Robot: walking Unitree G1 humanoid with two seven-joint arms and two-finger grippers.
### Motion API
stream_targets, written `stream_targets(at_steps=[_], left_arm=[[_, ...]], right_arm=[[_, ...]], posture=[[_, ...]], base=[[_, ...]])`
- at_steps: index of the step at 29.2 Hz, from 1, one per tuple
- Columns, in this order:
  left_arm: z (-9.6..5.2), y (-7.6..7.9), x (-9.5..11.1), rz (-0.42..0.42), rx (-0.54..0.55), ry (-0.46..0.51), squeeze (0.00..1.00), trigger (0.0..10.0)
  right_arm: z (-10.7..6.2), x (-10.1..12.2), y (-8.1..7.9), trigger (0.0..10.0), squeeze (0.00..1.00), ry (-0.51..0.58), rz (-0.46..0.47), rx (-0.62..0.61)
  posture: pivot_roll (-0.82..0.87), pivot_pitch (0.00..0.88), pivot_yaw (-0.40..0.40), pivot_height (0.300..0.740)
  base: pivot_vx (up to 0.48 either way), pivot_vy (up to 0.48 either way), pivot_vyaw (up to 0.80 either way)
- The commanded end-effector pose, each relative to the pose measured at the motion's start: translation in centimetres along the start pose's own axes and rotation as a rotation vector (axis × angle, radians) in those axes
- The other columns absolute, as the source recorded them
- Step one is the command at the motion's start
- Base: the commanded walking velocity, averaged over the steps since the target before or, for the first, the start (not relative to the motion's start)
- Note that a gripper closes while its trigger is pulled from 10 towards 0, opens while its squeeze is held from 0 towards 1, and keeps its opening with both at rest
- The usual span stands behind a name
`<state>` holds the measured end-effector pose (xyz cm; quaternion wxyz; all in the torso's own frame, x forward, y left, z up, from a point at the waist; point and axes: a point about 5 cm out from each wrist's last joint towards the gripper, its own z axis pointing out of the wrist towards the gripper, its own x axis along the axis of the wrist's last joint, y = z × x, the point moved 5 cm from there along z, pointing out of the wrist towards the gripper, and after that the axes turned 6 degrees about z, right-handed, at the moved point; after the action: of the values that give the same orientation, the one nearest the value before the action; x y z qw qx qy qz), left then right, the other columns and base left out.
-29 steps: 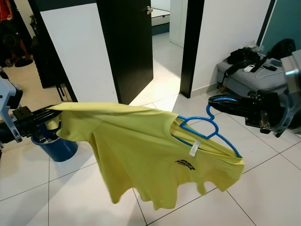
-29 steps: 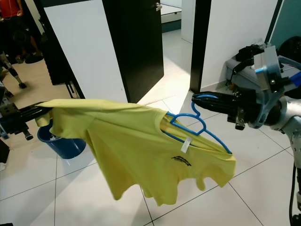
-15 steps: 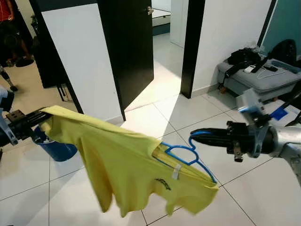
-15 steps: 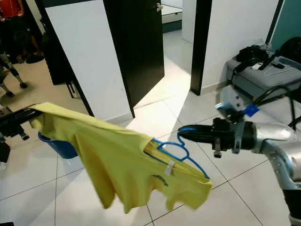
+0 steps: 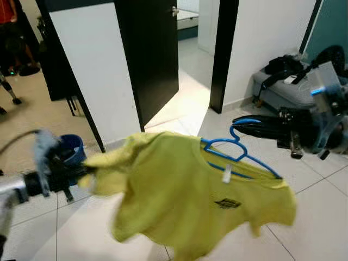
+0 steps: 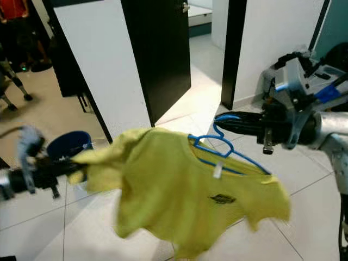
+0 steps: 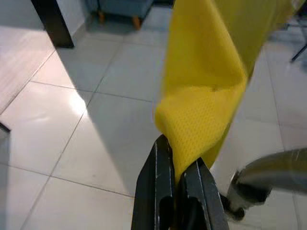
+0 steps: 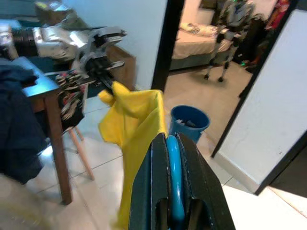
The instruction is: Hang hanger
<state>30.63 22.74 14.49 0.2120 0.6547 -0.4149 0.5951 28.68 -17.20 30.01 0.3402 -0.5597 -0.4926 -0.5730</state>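
A yellow T-shirt (image 5: 185, 196) hangs on a blue hanger (image 5: 239, 156) in mid-air over the tiled floor. My right gripper (image 5: 239, 125) is at the right, shut on the hanger's hook (image 8: 173, 177). My left gripper (image 5: 81, 171) reaches in from the left, shut on a bunched sleeve of the shirt (image 7: 206, 96). The left gripper's fingertips (image 7: 160, 148) pinch the fabric. The shirt sags between the two grippers, and its hem is blurred.
A blue bucket (image 5: 69, 148) stands on the floor behind my left arm. A dark door (image 5: 147, 54) and a white wall panel (image 5: 92, 65) rise ahead. A grey case with bags (image 5: 283, 87) sits at the right. A person (image 5: 8, 27) stands far left.
My left gripper has swung inward and down with the sleeve, so the shirt is bunched closer together. My right gripper has kept the hanger at about the same height.
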Motion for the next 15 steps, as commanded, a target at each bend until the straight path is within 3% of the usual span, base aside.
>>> stream_targets(at_steps=[1,5,6,13,14,15], left_arm=[[1.0,1.2,-0.6,0.055,-0.061,-0.056,0.0,10.0],[1.6,1.2,-0.6,0.147,-0.073,-0.116,0.0,10.0],[1.7,0.8,0.3,0.199,-0.063,-0.113,0.0,10.0],[1.5,0.4,4.6,0.299,-0.049,-0.026,0.0,10.0],[1.2,0.4,4.9,0.295,-0.055,-0.026,0.61,10.0],[1.0,0.4,4.8,0.288,-0.06,-0.032,0.61,10.0]], right_arm=[[0.5,0.5,-0.5,0.0,0.0,-0.023,-0.018,0.068],[0.9,-0.4,-0.5,0.0,0.0,-0.108,-0.02,0.121],[1.0,-1.0,-0.4,0.0,0.0,-0.148,-0.019,0.134],[1.1,-2.6,-0.3,0.0,0.0,-0.226,-0.008,0.152],[1.1,-2.6,-0.1,0.0,0.0,-0.22,-0.007,0.144],[1.1,-2.5,0.0,0.0,0.0,-0.211,-0.007,0.138]], posture=[[-0.11,0.0,0.056,0.74],[-0.12,0.0,0.051,0.74],[-0.12,0.0,0.046,0.74],[-0.11,0.0,0.042,0.74],[-0.1,0.0,0.044,0.74],[-0.1,0.0,0.044,0.74]], base=[[0.0,0.0,0.0],[0.0,0.0,0.0],[0.0,0.0,0.0],[0.0,0.0,0.0],[0.0,0.0,0.0],[0.0,0.0,0.0]])
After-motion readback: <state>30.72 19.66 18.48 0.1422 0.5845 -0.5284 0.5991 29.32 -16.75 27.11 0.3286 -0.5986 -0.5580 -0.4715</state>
